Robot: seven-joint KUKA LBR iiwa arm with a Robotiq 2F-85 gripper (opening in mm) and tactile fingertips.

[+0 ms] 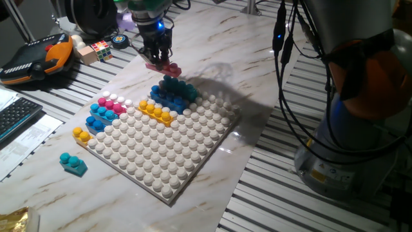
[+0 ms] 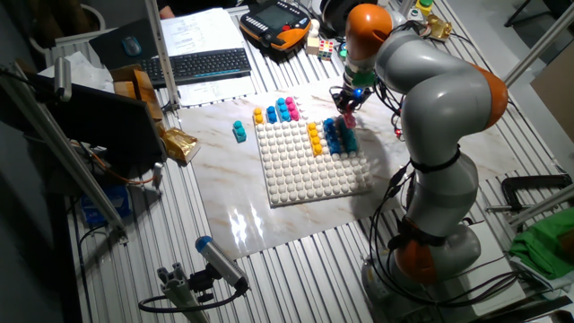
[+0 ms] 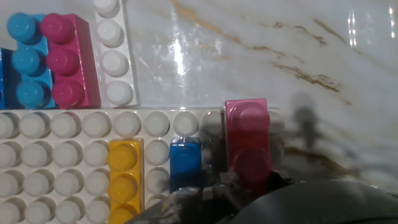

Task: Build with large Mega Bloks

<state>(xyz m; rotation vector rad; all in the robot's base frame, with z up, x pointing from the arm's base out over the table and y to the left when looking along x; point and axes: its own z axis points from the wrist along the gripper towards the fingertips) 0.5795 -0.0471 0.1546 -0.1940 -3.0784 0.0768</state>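
My gripper (image 1: 156,53) is shut on a pink Mega Blok (image 1: 165,66), held in the air just behind the far corner of the white baseplate (image 1: 168,161). The hand view shows this pink brick (image 3: 247,142) over the plate's edge, beside a blue brick (image 3: 185,163) and a yellow one (image 3: 125,177). A teal and blue stack (image 1: 172,92) stands on that corner, below the held brick. A yellow-orange brick (image 1: 156,111) sits on the plate. Pink (image 1: 112,103), light blue (image 1: 103,113) and yellow-orange (image 1: 81,135) bricks line the plate's left side. One teal brick (image 1: 73,164) lies loose on the table.
A puzzle cube (image 1: 102,49), an orange-and-black pendant (image 1: 38,58) and a keyboard (image 1: 16,116) sit at the left. The arm's base (image 1: 347,135) with hanging cables (image 1: 286,77) stands right of the marble board. Crumpled foil (image 2: 178,142) lies near the loose teal brick (image 2: 239,132).
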